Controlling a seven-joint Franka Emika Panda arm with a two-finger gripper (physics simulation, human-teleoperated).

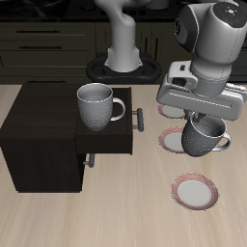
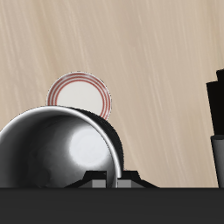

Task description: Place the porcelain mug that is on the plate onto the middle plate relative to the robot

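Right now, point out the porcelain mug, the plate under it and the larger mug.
porcelain mug (image 1: 201,138): exterior view, outer wall.
plate (image 1: 170,142): exterior view, exposed rim beside the mug.
larger mug (image 1: 94,106): exterior view, outer wall; stands on the dark cabinet (image 1: 39,116).

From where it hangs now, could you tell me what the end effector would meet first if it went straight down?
Probably the plate under the porcelain mug it holds; the end effector has the mug by its rim.

The light is soft and even, and the wooden table looks bright. The dark cabinet drops a small shadow. Both pictures look a bit blurry. The mug's inside has a pale shine, maybe glare.
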